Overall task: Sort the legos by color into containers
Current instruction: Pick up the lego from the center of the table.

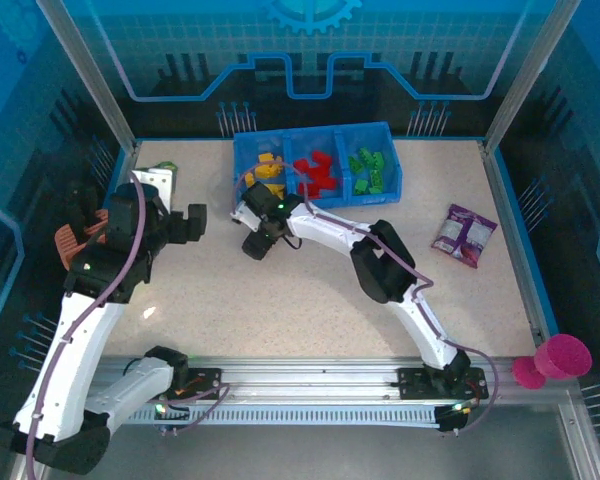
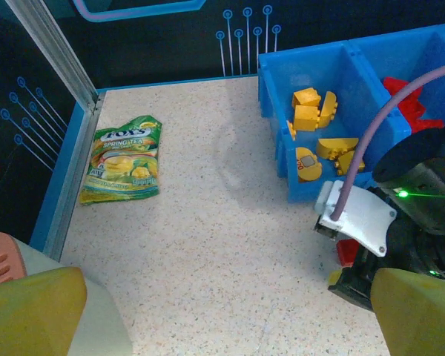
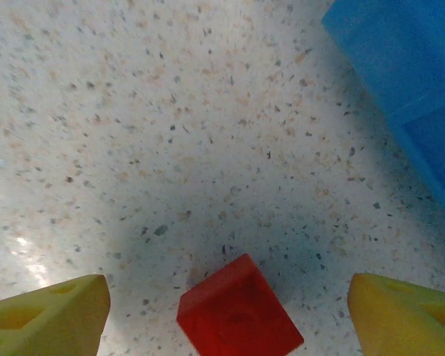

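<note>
The right fingers (image 3: pixel 48 315) stand spread either side of a red brick (image 3: pixel 237 311) lying loose on the tabletop (image 3: pixel 170 111), touching neither; straddled for a pinch, I'd guess. The blue tray (image 3: pixel 400 59) sits just beyond them. The left fingers (image 2: pixel 30 311) hang wide, empty.

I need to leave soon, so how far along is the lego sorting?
Mostly done: the blue tray holds yellow bricks left, red bricks middle, green bricks right. In hand: the right end effector, open, straddles one loose red brick on the table beside the tray. Left: grasping it and dropping it with the reds.
</note>
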You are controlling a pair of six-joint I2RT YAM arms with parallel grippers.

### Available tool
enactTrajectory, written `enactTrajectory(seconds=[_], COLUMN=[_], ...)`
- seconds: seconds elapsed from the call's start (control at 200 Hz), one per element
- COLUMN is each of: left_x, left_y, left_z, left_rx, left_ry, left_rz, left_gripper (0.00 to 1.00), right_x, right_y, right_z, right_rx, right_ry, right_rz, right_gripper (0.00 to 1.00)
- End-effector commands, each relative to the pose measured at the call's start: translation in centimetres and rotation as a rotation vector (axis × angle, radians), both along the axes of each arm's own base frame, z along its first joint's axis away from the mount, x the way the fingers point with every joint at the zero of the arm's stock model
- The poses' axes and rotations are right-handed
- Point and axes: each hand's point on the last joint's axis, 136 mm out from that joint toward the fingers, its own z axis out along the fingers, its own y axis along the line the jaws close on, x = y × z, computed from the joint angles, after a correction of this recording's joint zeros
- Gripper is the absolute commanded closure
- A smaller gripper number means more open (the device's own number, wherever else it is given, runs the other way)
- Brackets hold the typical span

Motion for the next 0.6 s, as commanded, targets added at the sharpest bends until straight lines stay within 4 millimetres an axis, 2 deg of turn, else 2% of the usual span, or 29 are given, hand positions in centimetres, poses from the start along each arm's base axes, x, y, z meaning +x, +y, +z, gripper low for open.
enactTrajectory(seconds=[0.0, 0.25, 0.435, 0.595], left_x=[-0.2, 0.1, 0.5, 0.8], left_y=[0.1, 0.1, 0.0, -0.1], left_z=[0.5, 0.7, 0.6, 0.5], left_rx=[0.021, 0.023, 0.016, 0.012], left_ry=[0.005, 0.012, 0.014, 0.019], left_rz=[-0.014, -0.014, -0.01, -0.009], left_gripper=[0.01, 0.01, 0.01, 0.01], right_x=[-0.3, -0.4, -0.7, -0.7], right_y=[-0.1, -0.6, -1.2, -1.6], right_z=[-0.8, -2.3, -3.3, -4.0], right_rx=[-0.061, -0.066, -0.072, -0.083], right_ry=[0.007, 0.049, 0.082, 0.094], right_rz=[0.067, 0.1, 0.107, 0.109], right_gripper=[0.14, 0.17, 0.31, 0.52])
